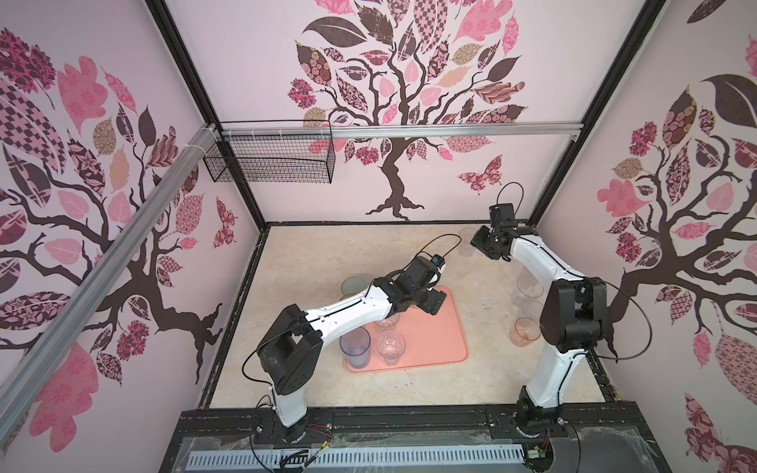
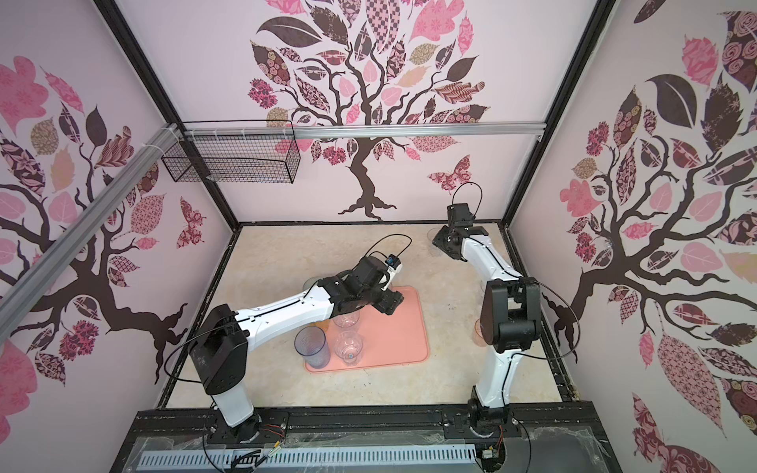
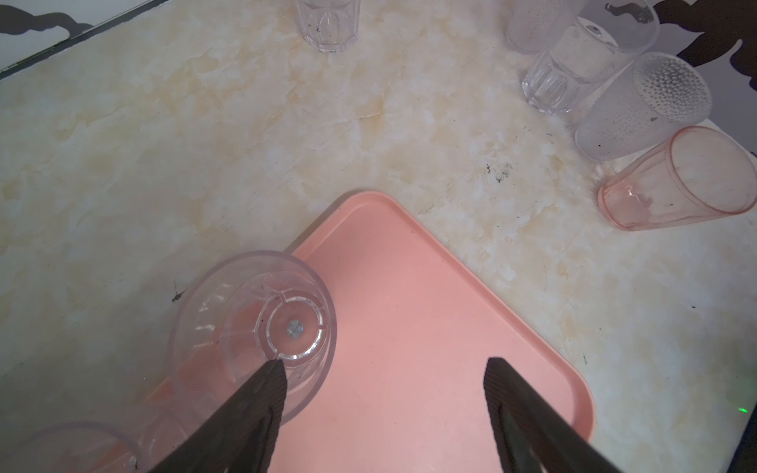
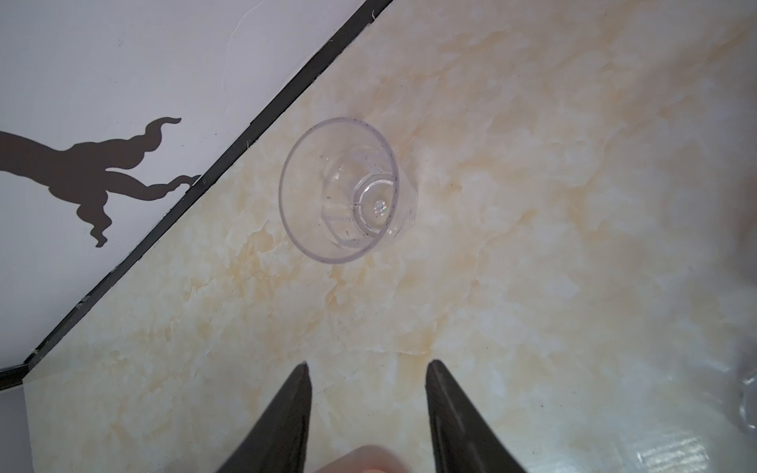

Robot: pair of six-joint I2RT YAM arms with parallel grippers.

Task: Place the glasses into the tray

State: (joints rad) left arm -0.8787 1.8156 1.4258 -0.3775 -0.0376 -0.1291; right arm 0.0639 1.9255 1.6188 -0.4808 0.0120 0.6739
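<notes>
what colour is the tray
The tray is plain salmon pink, clearest in the left wrist view.

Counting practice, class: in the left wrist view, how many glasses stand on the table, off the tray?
5. One faceted glass beyond the tray; four clustered off to its side: frosted glass, ribbed glass, dotted glass, pink glass. Others may sit outside this view.

Both top views look steeply down from high in front. Each wrist camera looks close past its own jaws. The tray ahead of the left gripper shows in four views.
</notes>
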